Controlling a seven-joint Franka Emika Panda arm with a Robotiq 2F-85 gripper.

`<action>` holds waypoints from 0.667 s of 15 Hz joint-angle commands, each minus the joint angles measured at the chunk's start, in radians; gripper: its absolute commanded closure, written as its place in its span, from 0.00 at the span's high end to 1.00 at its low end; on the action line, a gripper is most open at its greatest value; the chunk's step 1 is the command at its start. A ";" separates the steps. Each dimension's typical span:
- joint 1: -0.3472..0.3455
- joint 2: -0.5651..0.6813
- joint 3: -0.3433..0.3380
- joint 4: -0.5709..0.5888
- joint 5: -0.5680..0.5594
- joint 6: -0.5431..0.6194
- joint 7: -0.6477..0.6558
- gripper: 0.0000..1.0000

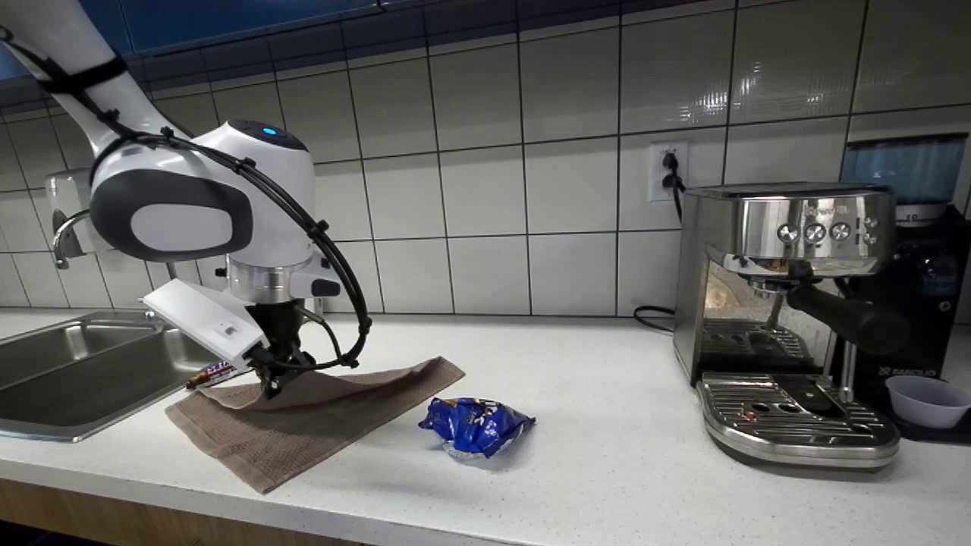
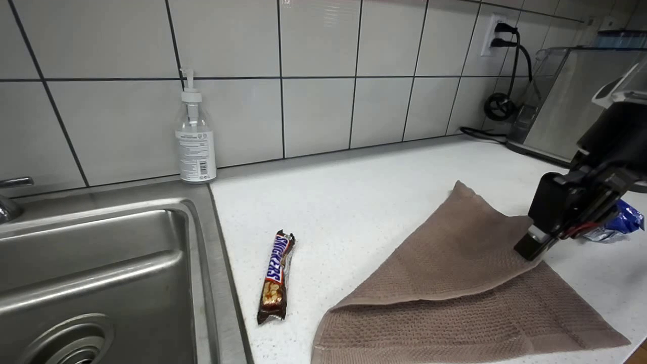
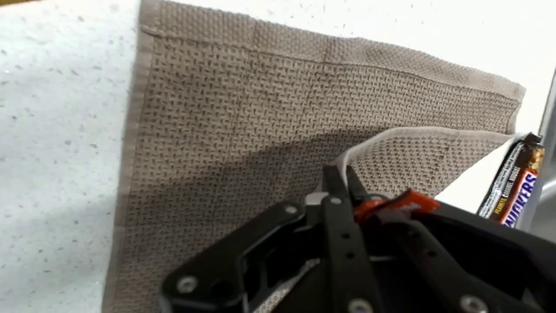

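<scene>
A brown cloth (image 1: 303,447) lies on the white counter, with one side lifted and folded over; it also shows in an exterior view (image 2: 470,323) and the wrist view (image 3: 243,108). My gripper (image 3: 345,178) is shut on the folded edge of the cloth, pinched between its black fingertips. The gripper also shows in both exterior views (image 1: 271,388) (image 2: 529,245). Red tape (image 3: 399,204) is on one finger. A Snickers bar (image 2: 275,278) lies beside the cloth, towards the sink; it shows in the wrist view (image 3: 514,191). A crumpled blue packet (image 1: 478,426) lies on the cloth's other side.
A steel sink (image 2: 202,283) is set into the counter near the Snickers bar. A pump bottle (image 2: 196,141) stands at its back corner. An espresso machine (image 1: 789,326), a black grinder (image 1: 929,280) and a small bowl (image 1: 929,402) stand at the far end. A tiled wall (image 1: 485,189) runs behind.
</scene>
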 commanded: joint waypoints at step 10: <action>0.064 0.002 -0.132 0.000 -0.165 -0.046 0.015 0.01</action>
